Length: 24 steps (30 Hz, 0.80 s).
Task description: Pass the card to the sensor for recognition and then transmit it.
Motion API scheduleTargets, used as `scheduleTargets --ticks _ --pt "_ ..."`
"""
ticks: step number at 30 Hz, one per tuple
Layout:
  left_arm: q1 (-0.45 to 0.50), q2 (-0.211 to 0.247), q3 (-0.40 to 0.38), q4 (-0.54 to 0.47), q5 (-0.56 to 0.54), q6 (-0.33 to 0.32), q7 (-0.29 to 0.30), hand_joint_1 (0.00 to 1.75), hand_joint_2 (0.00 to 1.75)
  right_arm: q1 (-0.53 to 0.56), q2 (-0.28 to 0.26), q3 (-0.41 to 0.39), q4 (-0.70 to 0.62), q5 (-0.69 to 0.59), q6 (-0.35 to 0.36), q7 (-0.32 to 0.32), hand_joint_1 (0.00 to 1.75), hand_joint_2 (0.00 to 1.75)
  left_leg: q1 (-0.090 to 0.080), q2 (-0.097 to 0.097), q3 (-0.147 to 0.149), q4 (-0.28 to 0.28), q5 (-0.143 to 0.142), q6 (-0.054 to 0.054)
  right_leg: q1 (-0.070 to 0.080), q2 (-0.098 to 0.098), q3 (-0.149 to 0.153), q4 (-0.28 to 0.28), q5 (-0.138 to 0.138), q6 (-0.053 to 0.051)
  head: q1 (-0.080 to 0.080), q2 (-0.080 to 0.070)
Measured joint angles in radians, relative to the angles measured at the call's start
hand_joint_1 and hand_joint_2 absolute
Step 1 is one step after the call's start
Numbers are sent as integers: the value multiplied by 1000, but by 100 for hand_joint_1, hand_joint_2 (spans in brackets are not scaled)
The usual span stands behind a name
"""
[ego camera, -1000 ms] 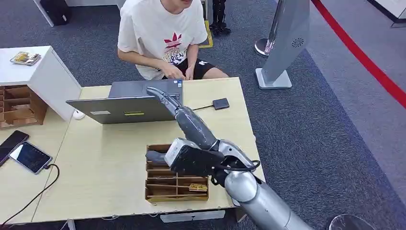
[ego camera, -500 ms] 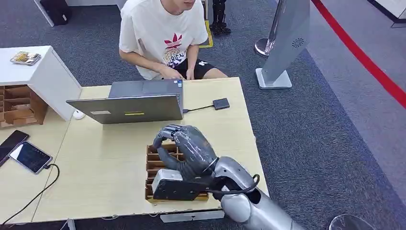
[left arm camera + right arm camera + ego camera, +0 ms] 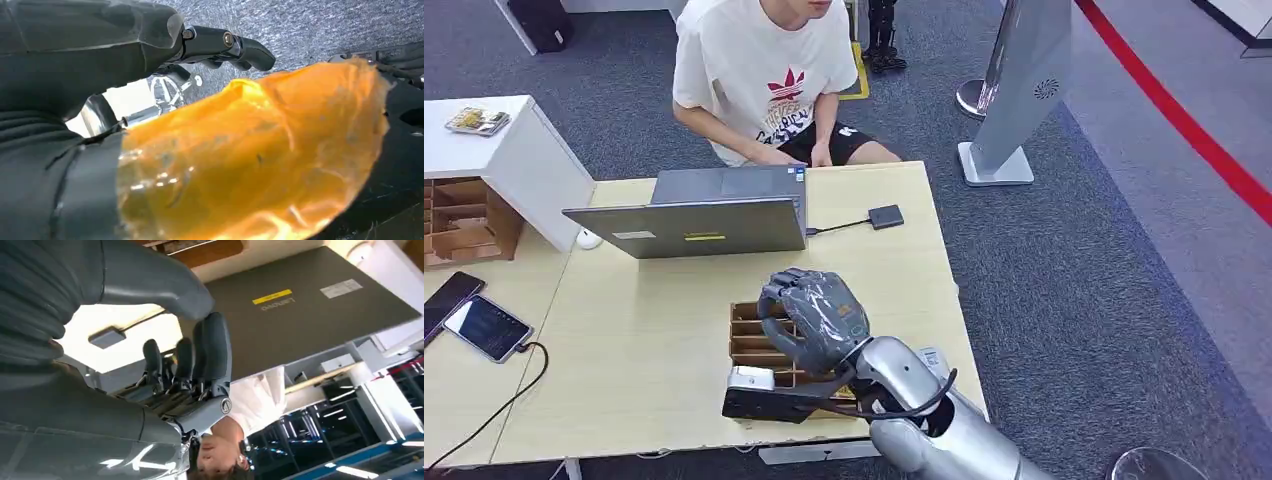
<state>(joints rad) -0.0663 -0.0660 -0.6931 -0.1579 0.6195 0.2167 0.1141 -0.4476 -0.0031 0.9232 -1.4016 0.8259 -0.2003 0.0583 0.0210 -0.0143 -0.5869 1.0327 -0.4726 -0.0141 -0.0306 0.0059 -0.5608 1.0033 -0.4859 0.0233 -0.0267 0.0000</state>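
My right hand (image 3: 812, 316) hangs low over the wooden card box (image 3: 746, 330) near the table's front edge, its back up and its fingers curled toward the thumb. In the right wrist view the fingers (image 3: 212, 350) are bent in under the thumb, and I see nothing between them. Any card under the hand is hidden. The sensor, a small dark pad (image 3: 885, 216) on a cable, lies at the table's far right beside the laptop (image 3: 689, 228). My left hand (image 3: 220, 42) hangs by the floor with its fingers stretched out and holds nothing.
A person in a white T-shirt (image 3: 759, 70) sits behind the laptop at the far side of the table (image 3: 639, 330). Two phones (image 3: 486, 326) and a cable lie at the left. A white cabinet (image 3: 509, 160) stands at the back left, and a grey stand (image 3: 1014, 90) on the carpet at the right.
My right hand was stretched out toward the laptop a second ago. It has since drawn back, curled its fingers and dropped onto the card box.
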Motion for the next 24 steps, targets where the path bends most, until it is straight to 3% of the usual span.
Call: scheduleTargets --ticks 4,9,10,11,12,13,14,21,24 --pt "0 0 0 0 1 -2 2 0 0 0 -1 0 24 26 -1 9 136 175 0 0 0 0 0 0 0 0 0 0 0 0 0 0" --pt "0 0 0 0 2 -2 3 0 0 0 -5 -2 45 49 -2 19 131 175 0 0 0 0 0 0 0 0 0 0 0 0 0 0" --pt "0 0 0 0 2 -2 3 0 0 0 -6 -3 49 52 -2 21 119 175 0 0 0 0 0 0 0 0 0 0 0 0 0 0" --pt "0 0 0 0 2 -2 3 0 0 0 -7 -4 53 55 -2 22 82 175 0 0 0 0 0 0 0 0 0 0 0 0 0 0" --pt "0 0 0 0 2 -2 3 0 0 0 -8 -6 57 62 -2 24 82 175 0 0 0 0 0 0 0 0 0 0 0 0 0 0" --pt "0 0 0 0 2 -3 3 0 0 0 -10 -8 60 66 -2 24 66 175 0 0 0 0 0 0 0 0 0 0 0 0 0 0" --pt "0 0 0 0 3 -3 3 0 0 0 -10 -10 63 66 -2 25 61 175 0 0 0 0 0 0 0 0 0 0 0 0 0 0" --pt "0 0 0 0 6 -3 3 0 0 0 -19 -24 69 78 0 32 72 175 0 0 0 0 0 0 0 0 0 0 0 0 0 0" --pt "0 0 0 0 8 -2 3 0 0 0 -21 -29 71 84 1 34 91 175 0 0 0 0 0 0 0 0 0 0 0 0 0 0"
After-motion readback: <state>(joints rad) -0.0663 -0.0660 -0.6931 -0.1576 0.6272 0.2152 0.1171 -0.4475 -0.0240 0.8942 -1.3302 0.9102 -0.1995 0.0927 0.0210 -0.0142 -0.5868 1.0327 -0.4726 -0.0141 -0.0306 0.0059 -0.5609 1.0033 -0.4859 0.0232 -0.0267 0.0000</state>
